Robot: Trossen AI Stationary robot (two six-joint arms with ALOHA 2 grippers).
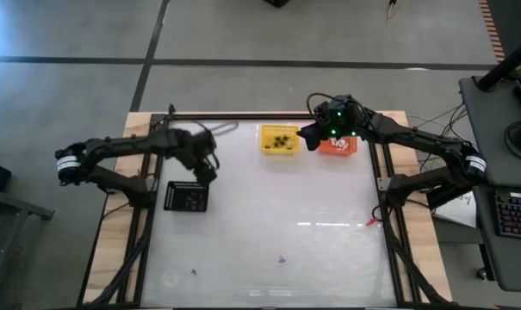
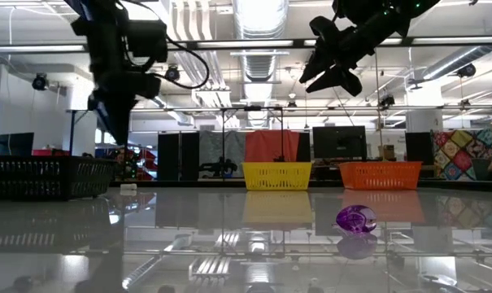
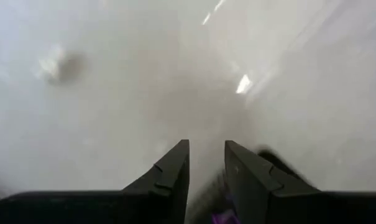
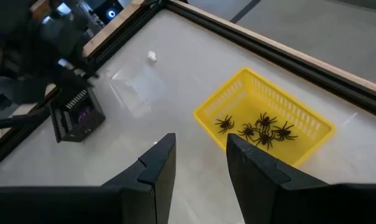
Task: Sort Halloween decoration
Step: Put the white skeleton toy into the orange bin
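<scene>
The left gripper [image 1: 210, 172] is moving quickly away from the black basket [image 1: 186, 197] at nine o'clock, jaws parted (likely having dropped a purple trinket [image 3: 224, 218]).

The right gripper's [image 4: 200, 163] jaws are open too.

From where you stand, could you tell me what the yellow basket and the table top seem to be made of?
The yellow basket looks like moulded plastic: uniform bright colour, thin slotted mesh walls, a slight sheen. The table top looks like a smooth, glossy white sheet, perhaps laminate or acrylic, since it mirrors the baskets and ceiling lights in the low view; its edges look like bare wood.
</scene>
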